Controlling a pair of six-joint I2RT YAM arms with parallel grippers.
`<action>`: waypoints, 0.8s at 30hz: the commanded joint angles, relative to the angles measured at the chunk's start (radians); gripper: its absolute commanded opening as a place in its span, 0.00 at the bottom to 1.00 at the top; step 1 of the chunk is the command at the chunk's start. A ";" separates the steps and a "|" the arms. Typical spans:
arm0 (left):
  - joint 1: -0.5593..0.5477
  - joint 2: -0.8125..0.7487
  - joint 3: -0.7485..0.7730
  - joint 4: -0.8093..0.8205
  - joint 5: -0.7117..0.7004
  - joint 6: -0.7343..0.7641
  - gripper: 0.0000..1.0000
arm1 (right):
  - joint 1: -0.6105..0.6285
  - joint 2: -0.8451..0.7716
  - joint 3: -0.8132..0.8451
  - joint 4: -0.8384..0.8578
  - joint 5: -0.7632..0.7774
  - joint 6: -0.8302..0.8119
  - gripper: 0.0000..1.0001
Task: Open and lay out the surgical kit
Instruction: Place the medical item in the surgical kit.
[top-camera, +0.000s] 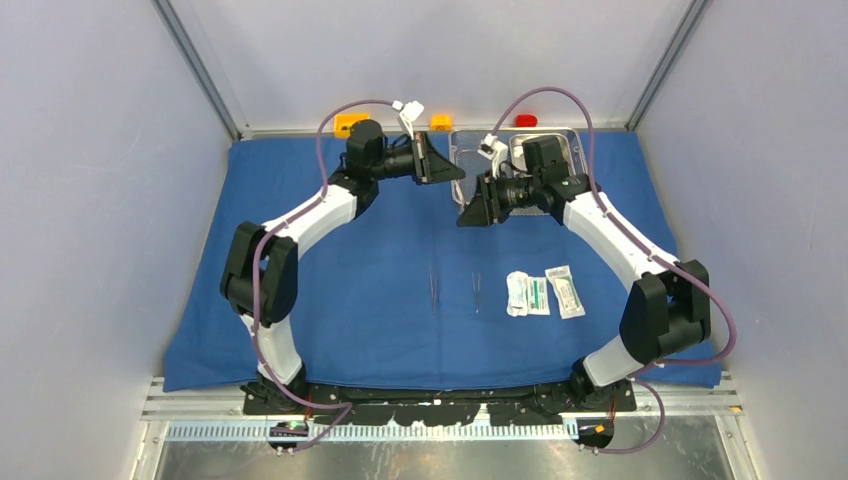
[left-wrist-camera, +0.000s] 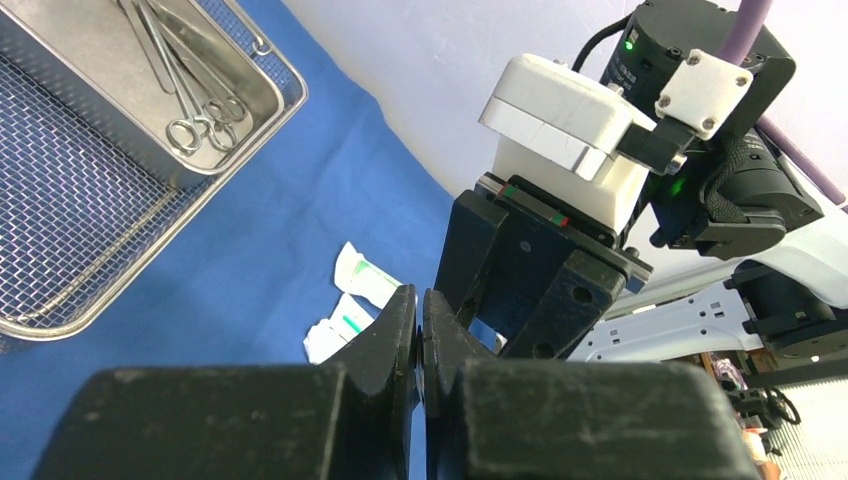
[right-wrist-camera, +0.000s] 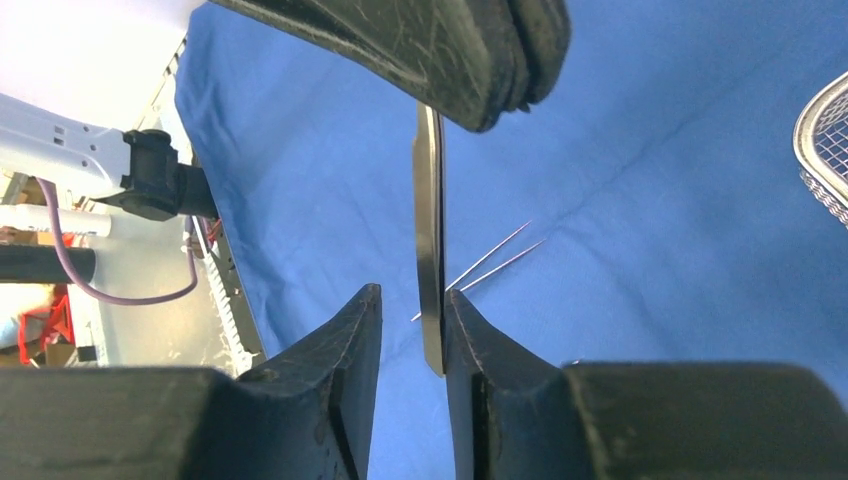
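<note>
Between the fingers of the right gripper (right-wrist-camera: 411, 300), which are standing apart, we are seeing a thin flat steel instrument (right-wrist-camera: 430, 220). It is touching only one finger, and blue is showing on its other side. Its far end is going under the left gripper (left-wrist-camera: 419, 298), whose fingers are pressing almost together, so we are taking the left one as the holder. Both grippers are hanging close together above the blue cloth wrap (top-camera: 380, 320), just beside the mesh tray (left-wrist-camera: 70, 220). Inside it the smaller pan (left-wrist-camera: 90, 60) is carrying ring-handled instruments (left-wrist-camera: 190, 100). Nearer the arm bases, one thin tool (top-camera: 433, 288) and a second thin tool (top-camera: 476, 292) are lying side by side on the cloth, with the white-green packets (top-camera: 538, 295) next to them. Small blocks (top-camera: 441, 122) are sitting along the far edge.
</note>
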 joint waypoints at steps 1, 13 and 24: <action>0.019 -0.045 -0.023 0.118 0.030 -0.029 0.00 | -0.027 -0.015 -0.008 0.055 -0.058 0.003 0.32; 0.033 -0.018 -0.031 0.169 0.037 -0.078 0.00 | -0.034 -0.007 -0.008 0.119 -0.054 0.076 0.01; 0.047 -0.032 0.125 -0.399 -0.304 0.107 0.52 | 0.082 0.017 0.096 -0.023 0.540 0.030 0.00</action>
